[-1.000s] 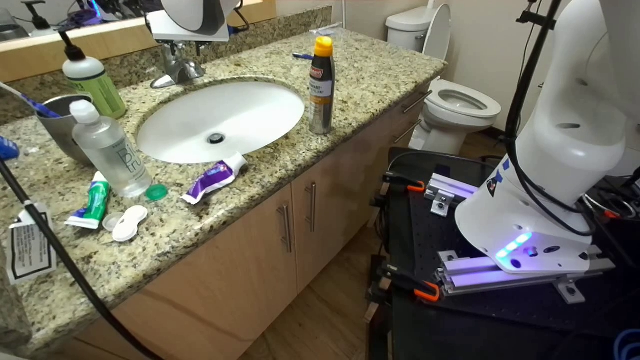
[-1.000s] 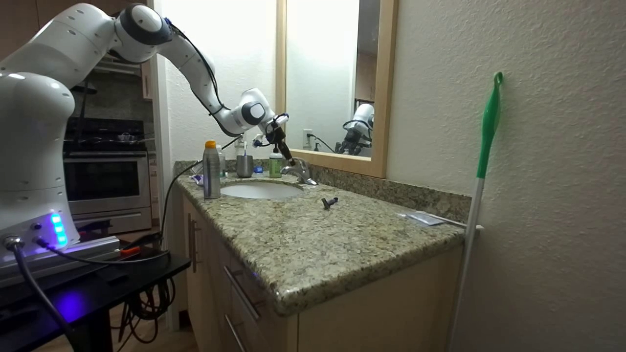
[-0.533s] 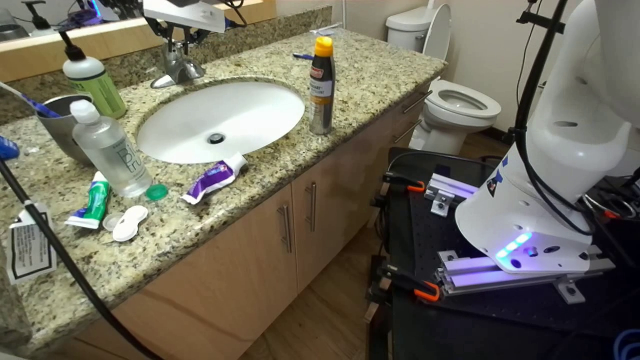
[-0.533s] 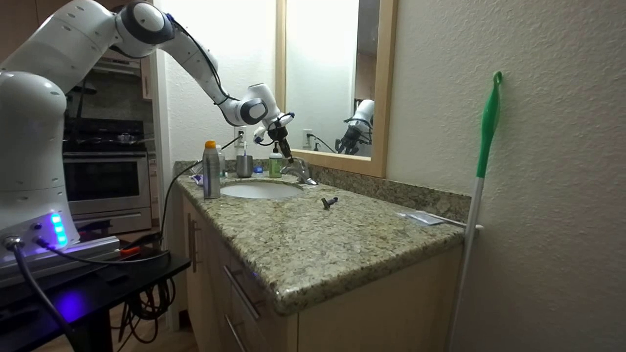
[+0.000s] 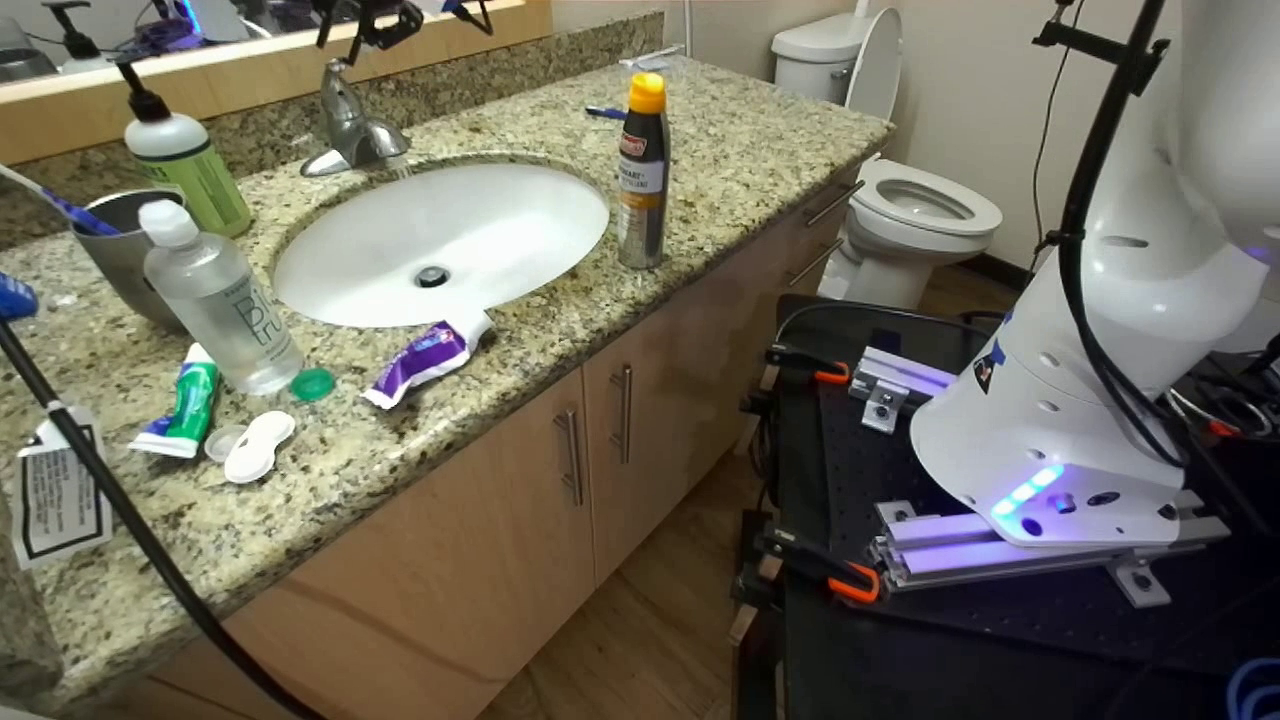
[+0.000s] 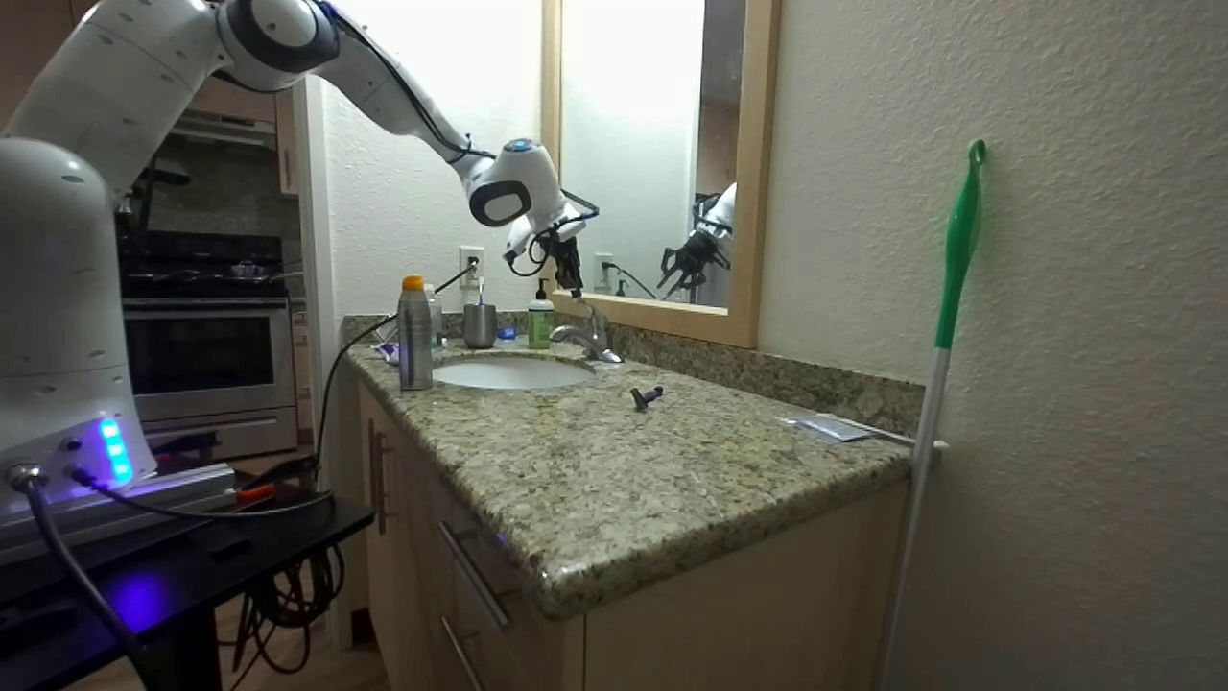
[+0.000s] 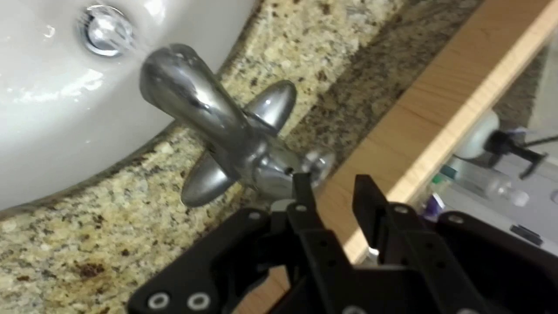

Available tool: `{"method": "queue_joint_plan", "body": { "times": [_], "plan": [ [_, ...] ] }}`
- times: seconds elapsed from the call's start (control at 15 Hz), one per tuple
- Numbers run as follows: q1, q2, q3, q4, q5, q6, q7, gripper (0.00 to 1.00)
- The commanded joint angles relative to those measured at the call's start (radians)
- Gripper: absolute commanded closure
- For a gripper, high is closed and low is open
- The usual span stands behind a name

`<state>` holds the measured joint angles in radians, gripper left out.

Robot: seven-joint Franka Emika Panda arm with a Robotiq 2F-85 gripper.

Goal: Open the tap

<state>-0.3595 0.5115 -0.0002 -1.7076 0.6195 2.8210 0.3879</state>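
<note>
Wrist view: the claw [image 7: 332,176], partly spread, is right by the running tap [image 7: 226,124] at the edge of the sink [image 7: 78,126], contact unclear. On the counter [image 5: 760,140], a spray can [image 5: 643,185] stands near the sink, the toilet [image 5: 915,232] well apart.

In an exterior view, the white arm [image 6: 384,96] rises from its base [image 6: 58,374], bends at a high elbow [image 6: 280,21] and slopes down to the wrist [image 6: 540,178]. The gripper [image 7: 332,183] hangs below, pointing downward, its two black fingers [image 7: 368,203] parted, a gap between the tips.
</note>
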Motion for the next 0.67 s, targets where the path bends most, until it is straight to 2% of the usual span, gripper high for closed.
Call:
{"method": "queue_joint_plan", "body": {
  "times": [0.0,0.07,0.13,0.2,0.27,0.33,0.4,0.6],
  "plan": [
    [-0.089,-0.117,0.108,-0.036,0.176,0.080,-0.128,0.92],
    [-0.108,-0.135,0.131,-0.026,0.219,0.085,-0.159,0.92],
    [-0.119,-0.161,0.141,-0.027,0.251,0.070,-0.176,0.79],
    [-0.136,-0.212,0.138,-0.050,0.253,-0.064,-0.170,0.45],
    [-0.156,-0.260,0.144,-0.073,0.266,-0.161,-0.191,0.49],
    [-0.107,-0.170,0.114,-0.005,0.223,-0.044,-0.141,0.49],
    [-0.113,-0.192,0.114,-0.007,0.224,-0.075,-0.142,0.67],
    [-0.109,-0.184,0.113,-0.007,0.222,-0.067,-0.140,0.49]
  ]
}}
